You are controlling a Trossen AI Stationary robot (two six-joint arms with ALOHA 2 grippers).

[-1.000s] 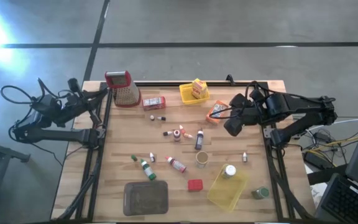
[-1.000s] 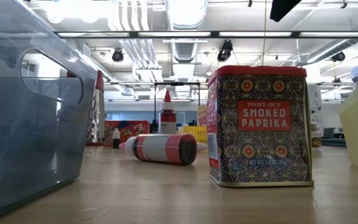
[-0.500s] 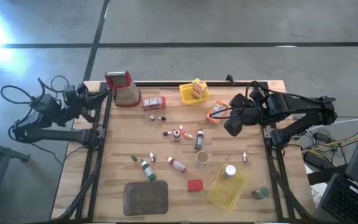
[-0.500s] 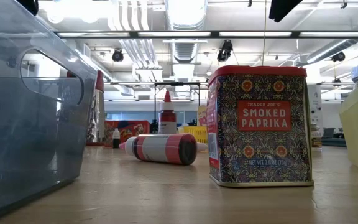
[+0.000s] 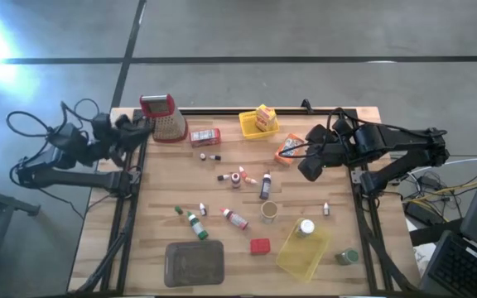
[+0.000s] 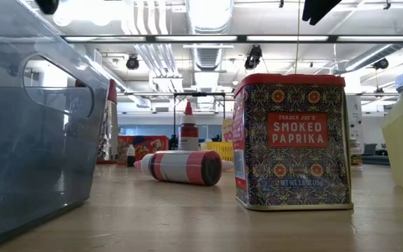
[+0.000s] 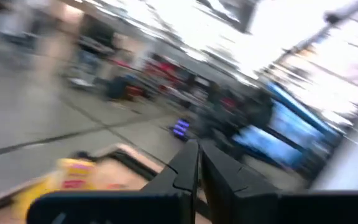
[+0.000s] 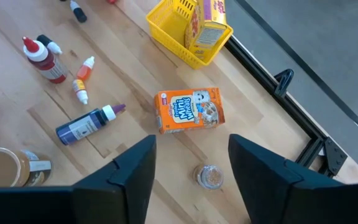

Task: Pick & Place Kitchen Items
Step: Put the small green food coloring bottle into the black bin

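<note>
Wooden tabletop (image 5: 230, 194) clutter crowds the orange box (image 8: 190, 111) lying beneath the right gripper (image 8: 190, 163), whose spread fingers risk nudging the small jar (image 8: 209, 176) beside it, while the left gripper (image 7: 194, 167) moves, fingers pressed together

Bright ceiling lights (image 6: 208, 10) glare at twelve o'clock — left wrist view smears with motion blur; table (image 5: 238, 248) evenly lit.

Red patterned tin (image 6: 292, 140), low view: front label read "TRADER JOE'S" over "SMOKED PAPRIKA"; small print at base, roughly "NET WT. 2.5 OZ (70g)", barely legible. Fine print on the orange box (image 8: 189, 111) and other packages too small to read.
</note>
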